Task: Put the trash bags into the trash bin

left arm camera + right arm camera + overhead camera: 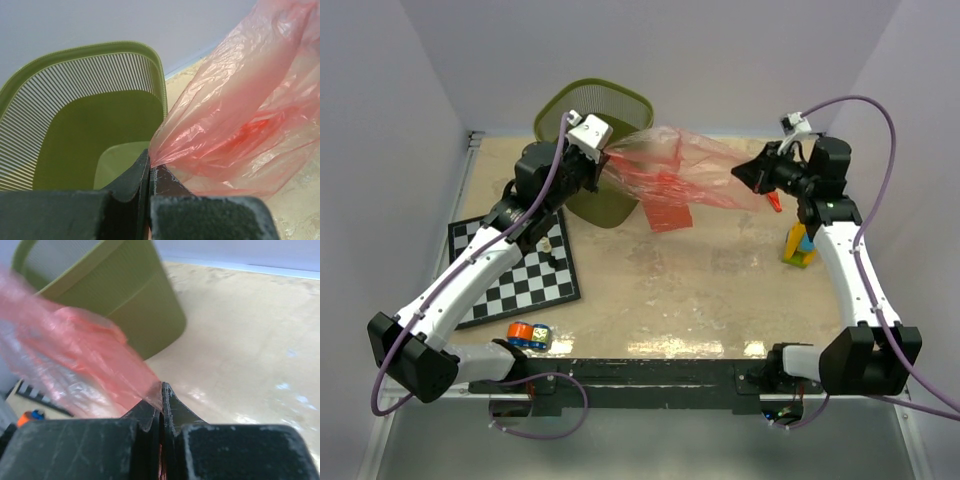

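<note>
Both ends of the trash bag (685,172) are pinched by the left gripper (150,164) and right gripper (161,390); it should be raised evenly over the trash bin (558,106).

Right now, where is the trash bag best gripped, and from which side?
The trash bag is thin limp film, wider than the trash bin, so pinch its two opposite ends, each from its own side, as now: the left gripper by the bin's rim, the right gripper at the far end. That likely keeps it spread.
</note>
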